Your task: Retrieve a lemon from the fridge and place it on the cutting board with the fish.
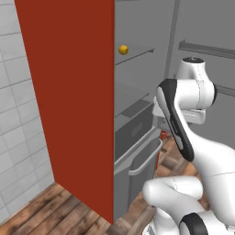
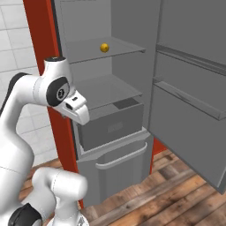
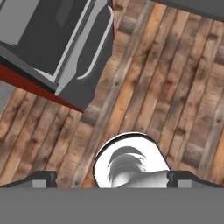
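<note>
The fridge (image 2: 132,44) stood open with the lemon (image 2: 104,47) on a shelf. The gripper (image 3: 112,178) pointed at the floor, jaws wide apart.

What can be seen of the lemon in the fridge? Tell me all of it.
The lemon is a small, round, plain yellow fruit with a smooth-looking skin and no stem or markings that can be made out. It sits alone on the upper grey shelf of the open fridge, resting on the shelf surface, towards the front. Nothing else touches it. In the left base view it peeks out just past the red panel.
</note>
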### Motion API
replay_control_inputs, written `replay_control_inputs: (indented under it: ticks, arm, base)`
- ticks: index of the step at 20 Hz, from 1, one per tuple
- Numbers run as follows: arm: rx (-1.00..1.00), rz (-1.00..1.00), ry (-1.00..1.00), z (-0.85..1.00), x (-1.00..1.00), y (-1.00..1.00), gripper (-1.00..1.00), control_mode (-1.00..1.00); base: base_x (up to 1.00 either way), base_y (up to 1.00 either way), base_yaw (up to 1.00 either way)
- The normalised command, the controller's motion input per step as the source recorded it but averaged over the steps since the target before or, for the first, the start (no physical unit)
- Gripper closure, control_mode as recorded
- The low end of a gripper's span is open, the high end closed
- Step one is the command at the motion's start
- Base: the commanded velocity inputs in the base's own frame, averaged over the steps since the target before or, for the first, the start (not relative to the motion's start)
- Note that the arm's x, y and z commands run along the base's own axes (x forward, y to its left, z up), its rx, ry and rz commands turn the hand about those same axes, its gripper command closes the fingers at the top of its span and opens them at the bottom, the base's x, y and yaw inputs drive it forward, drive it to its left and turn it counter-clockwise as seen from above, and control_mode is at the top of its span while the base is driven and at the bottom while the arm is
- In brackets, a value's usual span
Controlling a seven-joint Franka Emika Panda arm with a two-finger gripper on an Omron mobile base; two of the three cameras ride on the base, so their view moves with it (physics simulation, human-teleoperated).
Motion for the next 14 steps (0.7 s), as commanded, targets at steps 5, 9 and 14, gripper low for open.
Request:
replay_control_inputs:
  ticks: [5,9,14]
  arm:
    - [0.00,0.08,0.00,0.00,0.11,0.00,-1.00,1.00]
    - [0.00,0.00,0.00,0.00,0.00,0.00,-1.00,1.00]
    - [0.00,0.00,0.00,0.00,0.00,0.00,-1.00,1.00]
  base:
    - [0.07,-0.05,0.10]
    - [0.21,-0.28,0.30]
    - [0.00,-0.39,0.49]
